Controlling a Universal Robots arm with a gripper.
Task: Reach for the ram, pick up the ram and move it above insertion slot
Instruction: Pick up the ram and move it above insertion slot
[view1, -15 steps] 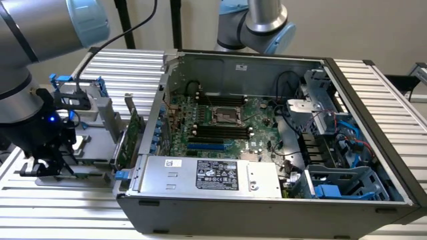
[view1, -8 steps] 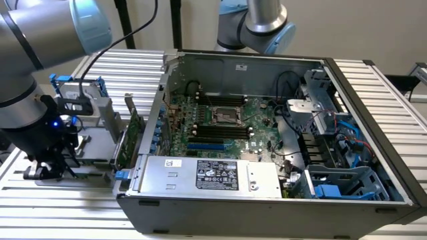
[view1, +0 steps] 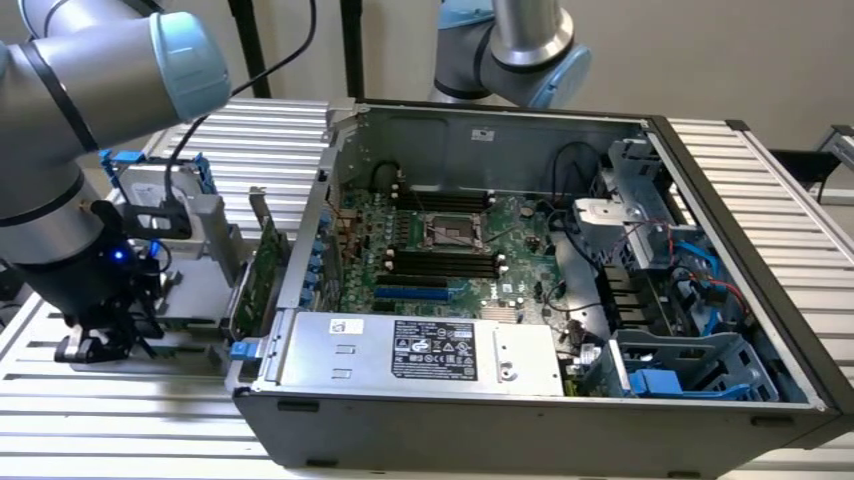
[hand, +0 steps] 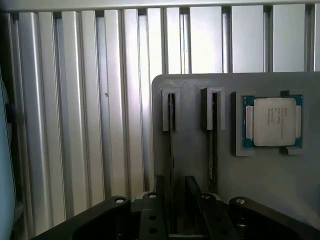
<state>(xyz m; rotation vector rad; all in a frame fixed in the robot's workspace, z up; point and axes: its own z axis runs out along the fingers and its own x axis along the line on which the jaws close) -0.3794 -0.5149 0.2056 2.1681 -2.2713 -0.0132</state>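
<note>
Two thin ram sticks stand on edge in the slots of a grey holder block (hand: 250, 180). One ram stick (hand: 171, 131) runs down between my fingers. The other stick (hand: 213, 142) stands beside it, closer to the processor chip (hand: 274, 121). My gripper (hand: 177, 197) is open, with a dark finger (hand: 161, 192) on either side of the first stick and a gap left to it. In the exterior view my gripper (view1: 104, 343) hangs low over the holder, at the left of the open computer case (view1: 534, 400). The black memory slots (view1: 434, 262) lie on the motherboard inside the case.
A green expansion card (view1: 267, 265) stands upright between the holder and the case wall. A hard drive in a blue frame (view1: 154, 180) stands behind my gripper. The ribbed aluminium table (hand: 90, 125) surrounds the holder. A second arm's base (view1: 514, 50) rises behind the case.
</note>
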